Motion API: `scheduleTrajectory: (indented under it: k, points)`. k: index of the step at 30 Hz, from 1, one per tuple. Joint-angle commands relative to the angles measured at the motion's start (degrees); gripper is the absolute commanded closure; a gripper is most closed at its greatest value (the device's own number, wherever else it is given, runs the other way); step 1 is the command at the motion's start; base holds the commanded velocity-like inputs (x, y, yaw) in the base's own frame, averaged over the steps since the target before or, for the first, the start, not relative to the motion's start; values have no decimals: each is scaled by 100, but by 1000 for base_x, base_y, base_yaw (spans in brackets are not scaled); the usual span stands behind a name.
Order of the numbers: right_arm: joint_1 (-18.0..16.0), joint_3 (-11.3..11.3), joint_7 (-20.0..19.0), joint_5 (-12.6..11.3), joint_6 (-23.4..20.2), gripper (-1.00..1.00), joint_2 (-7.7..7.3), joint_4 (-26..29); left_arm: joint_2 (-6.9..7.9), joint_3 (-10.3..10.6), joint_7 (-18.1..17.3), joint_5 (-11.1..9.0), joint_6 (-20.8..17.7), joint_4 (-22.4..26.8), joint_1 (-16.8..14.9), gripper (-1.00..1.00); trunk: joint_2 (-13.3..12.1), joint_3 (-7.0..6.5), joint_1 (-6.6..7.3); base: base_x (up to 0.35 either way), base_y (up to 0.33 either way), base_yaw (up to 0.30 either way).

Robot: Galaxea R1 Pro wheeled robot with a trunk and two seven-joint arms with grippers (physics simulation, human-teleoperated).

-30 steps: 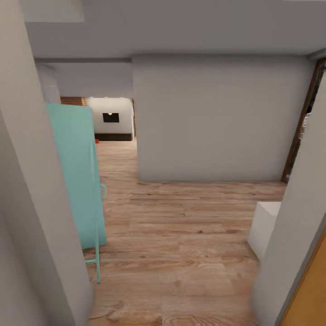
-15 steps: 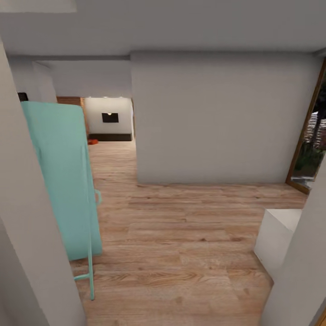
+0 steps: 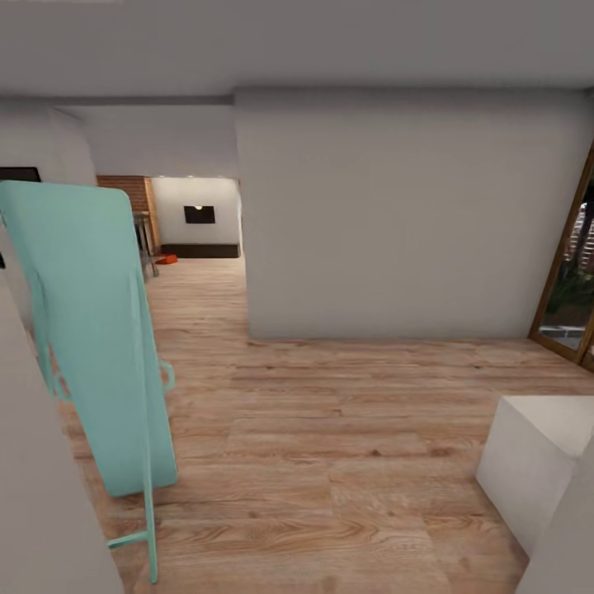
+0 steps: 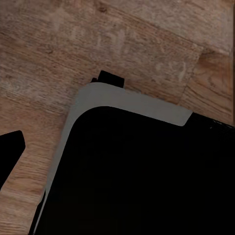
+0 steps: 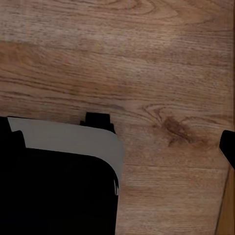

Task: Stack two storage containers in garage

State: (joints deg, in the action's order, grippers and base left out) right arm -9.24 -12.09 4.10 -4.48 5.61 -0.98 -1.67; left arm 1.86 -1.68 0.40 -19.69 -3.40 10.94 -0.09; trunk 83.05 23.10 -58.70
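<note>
Far down the passage, on the wood-plank flooring of the living room (image 3: 198,272), lies a small red-orange shape (image 3: 168,259) beside the brick chimney (image 3: 124,191). It looks like one storage container, but it is too small to be sure. In the left wrist view a dark fingertip (image 4: 10,152) shows at the picture's edge over the wood floor. In the right wrist view another dark fingertip (image 5: 228,147) shows the same way. Nothing is seen between the fingers. The garage is out of view.
A teal folding board (image 3: 91,330) leans on the left wall, its leg reaching onto the floor. A white wall block (image 3: 396,214) stands ahead, with the passage to its left. A white box (image 3: 536,462) sits at the lower right. A wood-framed glass door (image 3: 573,280) is at the right. My black, grey-edged base (image 4: 147,166) shows under both wrists.
The whole head picture has shifted, so the camera has moved forward. The near walls have slid out to the sides. More of the brick chimney, glass door and white box shows.
</note>
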Motion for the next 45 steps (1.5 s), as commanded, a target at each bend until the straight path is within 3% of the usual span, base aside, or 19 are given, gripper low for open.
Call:
scheduleTrajectory:
  k: [1,45]
  points:
    - [-8,-48,9,-46,35,-100,1,-18,-1,-16,4,-17,-44,2,0,-100,3,6,-3,320,0,0]
    - [-8,-51,64,-80,96,-100,14,-16,-1,-25,4,-48,-71,-74,0,-100,3,6,-3,320,0,0]
